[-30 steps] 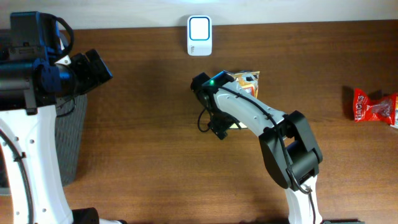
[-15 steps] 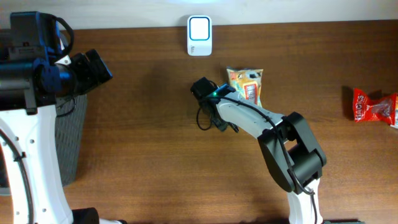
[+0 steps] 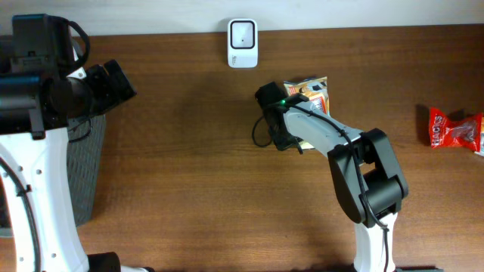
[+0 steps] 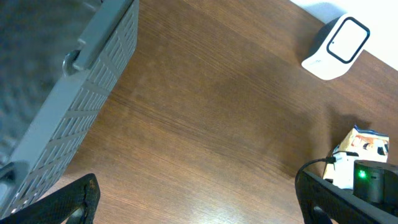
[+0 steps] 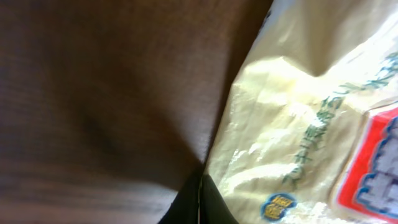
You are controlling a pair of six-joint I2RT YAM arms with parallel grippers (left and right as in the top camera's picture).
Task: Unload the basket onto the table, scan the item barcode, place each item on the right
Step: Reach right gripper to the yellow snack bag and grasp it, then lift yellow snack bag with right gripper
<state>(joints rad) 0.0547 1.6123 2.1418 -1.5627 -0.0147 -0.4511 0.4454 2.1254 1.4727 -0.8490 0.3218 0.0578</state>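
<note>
L grip [image 3: 121, 83]: wide open, empty, by bin [image 3: 83, 174].
Scanner [image 3: 242, 43]: back edge, centre.
R grip [image 5: 199, 196]: looks clamped on bag [image 3: 314, 91] edge, thin hold.
Bag pos: near scanner, to its right, tilted.
Next: open, leave bag on table, move to its back end.

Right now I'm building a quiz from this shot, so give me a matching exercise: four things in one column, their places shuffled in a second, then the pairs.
Things:
1. white scanner
2. yellow snack bag
3. red candy bag
4. grey basket

Places:
A. far right of the table
B. far left of the overhead view
C. back edge, near the middle
D. right beside the right gripper

Pairs: 1-C, 2-D, 3-A, 4-B
</note>
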